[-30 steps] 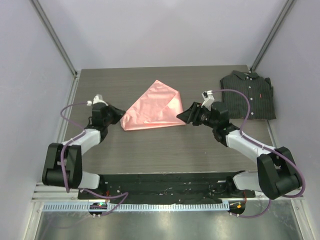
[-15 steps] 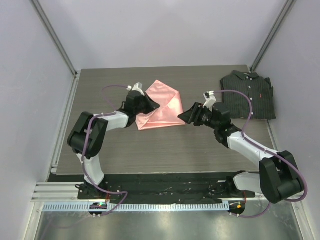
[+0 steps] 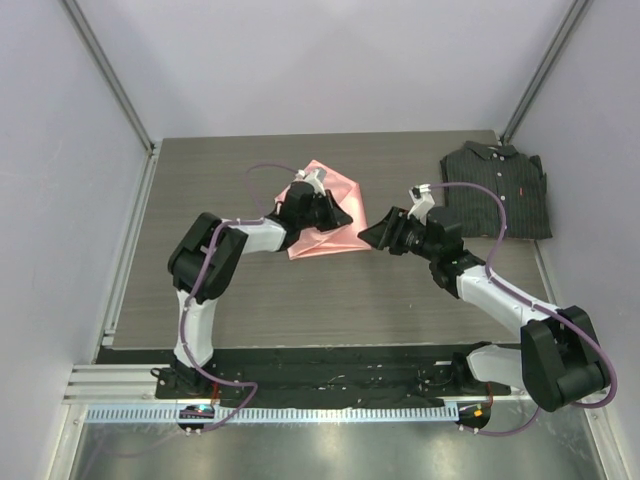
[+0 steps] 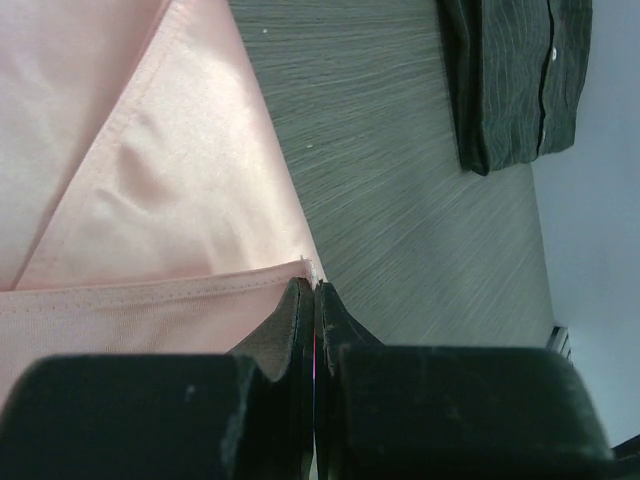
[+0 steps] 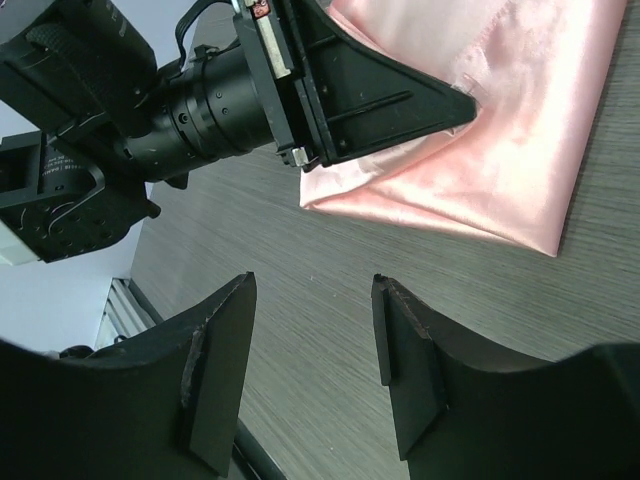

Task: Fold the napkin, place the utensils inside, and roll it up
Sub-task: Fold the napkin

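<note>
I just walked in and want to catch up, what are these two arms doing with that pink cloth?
The left gripper is shut on a corner of the pink napkin, holding it over the rest of the cloth, which lies partly folded on the table. The right gripper is open and empty, hovering beside the napkin's right side. A folded dark shirt lies untouched at the far right.

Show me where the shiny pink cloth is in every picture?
Top external: the shiny salmon-pink satin napkin sits near the picture's centre.
Left wrist: the napkin fills the left half.
Right wrist: the napkin is at the upper right.
Shared landmark: the black left gripper, pinching the napkin's corner in all three.
</note>
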Controlling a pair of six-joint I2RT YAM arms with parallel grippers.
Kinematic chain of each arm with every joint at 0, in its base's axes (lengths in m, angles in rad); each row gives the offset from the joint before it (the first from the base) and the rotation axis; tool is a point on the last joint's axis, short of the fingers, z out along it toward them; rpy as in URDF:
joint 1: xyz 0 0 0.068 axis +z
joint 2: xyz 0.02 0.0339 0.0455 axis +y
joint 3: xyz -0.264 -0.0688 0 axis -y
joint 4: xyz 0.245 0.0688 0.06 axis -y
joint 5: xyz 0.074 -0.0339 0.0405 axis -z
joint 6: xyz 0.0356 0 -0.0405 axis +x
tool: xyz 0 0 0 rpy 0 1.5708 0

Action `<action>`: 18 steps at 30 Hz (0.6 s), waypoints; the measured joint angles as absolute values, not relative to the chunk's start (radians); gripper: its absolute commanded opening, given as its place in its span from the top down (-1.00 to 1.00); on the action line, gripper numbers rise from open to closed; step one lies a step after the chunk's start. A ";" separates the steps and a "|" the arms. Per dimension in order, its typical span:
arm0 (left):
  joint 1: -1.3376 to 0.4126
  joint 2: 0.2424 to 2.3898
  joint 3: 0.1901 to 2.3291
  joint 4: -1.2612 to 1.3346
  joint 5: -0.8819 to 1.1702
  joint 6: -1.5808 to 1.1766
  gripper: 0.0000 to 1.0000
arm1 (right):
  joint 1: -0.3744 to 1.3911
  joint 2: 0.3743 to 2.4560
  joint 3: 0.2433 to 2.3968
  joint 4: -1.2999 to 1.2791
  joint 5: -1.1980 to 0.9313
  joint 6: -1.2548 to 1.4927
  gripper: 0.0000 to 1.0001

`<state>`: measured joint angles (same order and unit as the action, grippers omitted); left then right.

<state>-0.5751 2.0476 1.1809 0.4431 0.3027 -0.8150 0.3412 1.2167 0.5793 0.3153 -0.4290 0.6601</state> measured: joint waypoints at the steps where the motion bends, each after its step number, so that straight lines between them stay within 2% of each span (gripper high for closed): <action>1: -0.578 2.057 1.192 0.442 0.309 -0.807 1.00 | 0.340 1.217 0.577 0.313 -0.429 0.660 -0.16; 18: -0.643 2.127 1.245 0.349 0.341 -0.669 1.00 | 0.338 1.217 0.576 0.313 -0.430 0.661 -0.16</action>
